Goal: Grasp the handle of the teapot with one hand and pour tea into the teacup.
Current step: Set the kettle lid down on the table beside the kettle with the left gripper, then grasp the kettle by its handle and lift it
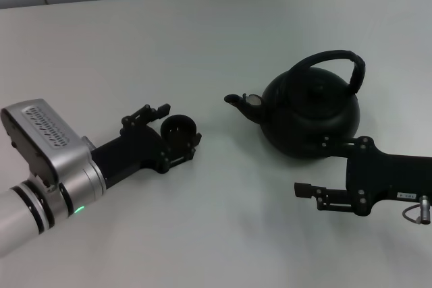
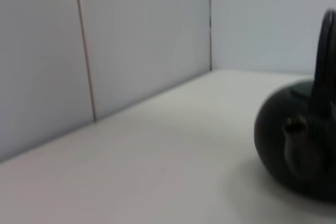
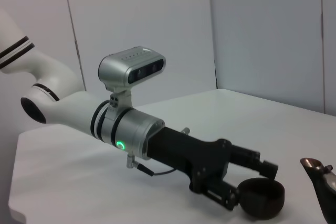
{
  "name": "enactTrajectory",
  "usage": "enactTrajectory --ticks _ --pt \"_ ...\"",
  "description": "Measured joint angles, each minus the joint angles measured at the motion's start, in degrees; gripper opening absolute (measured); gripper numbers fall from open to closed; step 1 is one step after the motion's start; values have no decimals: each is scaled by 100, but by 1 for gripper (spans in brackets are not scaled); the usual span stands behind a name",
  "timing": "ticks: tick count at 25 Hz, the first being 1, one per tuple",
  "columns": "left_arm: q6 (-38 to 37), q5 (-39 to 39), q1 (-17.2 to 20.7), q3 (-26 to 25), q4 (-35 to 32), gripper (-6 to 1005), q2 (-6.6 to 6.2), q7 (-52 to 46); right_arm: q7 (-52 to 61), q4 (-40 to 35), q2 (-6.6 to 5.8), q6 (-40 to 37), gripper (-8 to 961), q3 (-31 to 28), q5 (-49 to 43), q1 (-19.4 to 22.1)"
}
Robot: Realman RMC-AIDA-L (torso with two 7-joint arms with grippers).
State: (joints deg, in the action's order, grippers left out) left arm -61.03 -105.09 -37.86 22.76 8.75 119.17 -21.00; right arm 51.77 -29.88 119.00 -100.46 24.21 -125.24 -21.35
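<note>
Head view shows us the teapot [image 1: 310, 116] sitting on the tabletop [image 1: 202, 38], over toward the right edge and about halfway back. Its spout points at the teacup [image 1: 179, 129], which sits more toward the left edge. The two are well apart.

Our left claw [image 1: 172, 133] is around the teacup, one finger on each side of it. We cannot tell if it is holding the cup, or how hard it squeezes, if at all. In the right wrist view the left claw [image 3: 257, 182] is around the teacup [image 3: 261, 198] the same way.

Our right claw [image 1: 320, 170] is spread wide, holding nothing. It sits low, just beside the teapot's belly, on the side nearer the front edge. The handle [image 1: 337, 62] arches high over the lid, and nobody is touching it.

What could go wrong? We think the right claw is too low. If it closes now, it grabs air or bumps the round belly and pushes the teapot away. It needs to go up to the handle first.

The handle is thick. A grab at one end could let the heavy teapot swing and spill.

The teacup is tiny. If the spout is not right over it, tea lands on the tabletop or on our left claw.
</note>
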Motion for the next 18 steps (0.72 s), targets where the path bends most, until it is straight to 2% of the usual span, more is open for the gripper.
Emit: enactTrajectory --ticks 5,7,8,9,13,16,18 --pt "-710 0 231 -156 -100 812 -48 -49 0 1 0 0 680 -9 0 18" --pt "-1287 -6 433 -128 -291 812 -80 -236 0 6 0 0 680 -11 0 24" --pt "-1622 -9 491 -114 -463 812 -85 -405 0 8 0 -1 680 -11 0 24" --pt "-2073 -12 783 -86 -766 812 -95 -699 0 8 0 0 679 -13 0 26" --pt "-3098 -14 1353 -19 -1646 812 -102 -1426 0 9 -6 15 679 -13 0 15" --pt "-3749 -46 1852 277 -2564 812 -178 -2139 0 9 -9 37 680 -13 0 7" --pt "-3880 -58 2043 480 -2863 812 -268 -2353 0 9 -8 43 680 -13 0 7"
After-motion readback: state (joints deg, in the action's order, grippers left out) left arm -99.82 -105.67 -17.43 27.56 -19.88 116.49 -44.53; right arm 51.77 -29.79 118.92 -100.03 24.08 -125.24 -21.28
